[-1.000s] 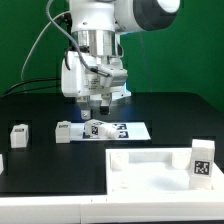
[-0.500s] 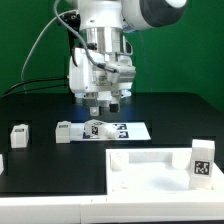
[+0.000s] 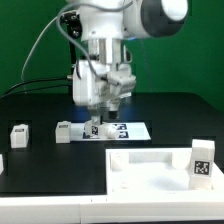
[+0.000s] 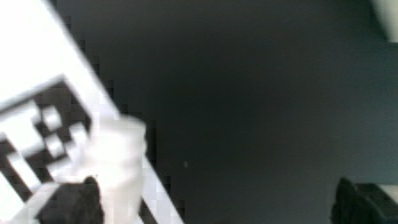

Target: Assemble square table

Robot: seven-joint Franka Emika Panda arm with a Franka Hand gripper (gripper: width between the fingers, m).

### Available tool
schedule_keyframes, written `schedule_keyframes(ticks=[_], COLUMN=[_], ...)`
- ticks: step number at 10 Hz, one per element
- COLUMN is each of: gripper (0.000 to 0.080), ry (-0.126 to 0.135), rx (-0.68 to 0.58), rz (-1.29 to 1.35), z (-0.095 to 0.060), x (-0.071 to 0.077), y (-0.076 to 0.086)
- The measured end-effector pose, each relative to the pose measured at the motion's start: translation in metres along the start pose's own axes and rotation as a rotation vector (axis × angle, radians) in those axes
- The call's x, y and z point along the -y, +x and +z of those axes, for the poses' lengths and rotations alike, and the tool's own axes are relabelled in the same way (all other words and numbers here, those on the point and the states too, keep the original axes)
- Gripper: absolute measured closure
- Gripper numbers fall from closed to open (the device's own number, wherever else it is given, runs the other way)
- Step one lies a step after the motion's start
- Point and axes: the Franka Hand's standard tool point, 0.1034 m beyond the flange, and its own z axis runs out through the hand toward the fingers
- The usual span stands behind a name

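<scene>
Over the last second the gripper [image 3: 99, 112] has been lowered a little, carried slightly toward the exterior view's right and turned about its own axis. It is now held just above the marker board [image 3: 128, 130]. Its jaws have been kept wide open, and nothing is gripped. In the wrist view a white part on the marker board is seen by the left fingertip, with dark table [image 4: 249, 100] beside it, and that view is smeared, so motion is judged to be under way.

No part has been shifted. The panel [image 3: 150, 170] lies at the front of the table, well apart from the gripper. A leg [image 3: 64, 131] lies just beside the board's end on the exterior view's left, and a second leg [image 3: 18, 135] sits farther that way. A third leg [image 3: 201, 162] stands upright at the panel's right end — whether it is seated in a socket cannot be told.

A realignment is therefore read here, not a pick. The white part on the board is judged the likely target — assembly is still at an early stage.
</scene>
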Motion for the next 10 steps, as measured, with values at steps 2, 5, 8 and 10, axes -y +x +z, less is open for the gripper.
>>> schedule_keyframes(ticks=[2,5,8,10], gripper=[0.0151,0.0151,0.0151,0.0151], ry=[0.035,0.056,0.034,0.037], rx=[0.006,0.011,-0.019,-0.025], rz=[-0.115,-0.244,-0.244,-0.356], z=[-0.007,-0.011,-0.001,-0.001], x=[0.021,0.030,0.020,0.021], y=[0.003,-0.007,0.001,-0.006])
